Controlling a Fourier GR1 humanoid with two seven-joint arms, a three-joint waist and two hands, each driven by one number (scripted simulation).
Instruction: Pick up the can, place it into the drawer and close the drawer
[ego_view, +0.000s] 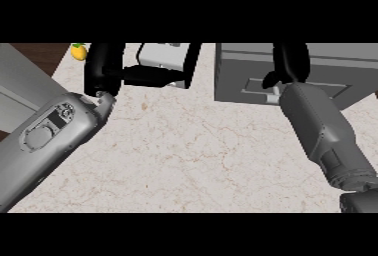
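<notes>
At ten o'clock the black left hand stood by a white box; fingers unreadable. No can showed (possibly hidden); presumably light, stiff, slippery, best grasped around its sides. At one o'clock the black right hand touched the grey metal drawer, fingers unclear.

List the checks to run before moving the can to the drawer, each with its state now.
1. Can found: cannot tell; only a pale object shows beside the left robot hand.
2. Left robot hand holding something: cannot tell.
3. Right robot hand at the drawer unit: ok.
4. Drawer open: cannot tell; the right robot hand hides part of its front.
5. Yellow item out of the path, far left: ok.
</notes>
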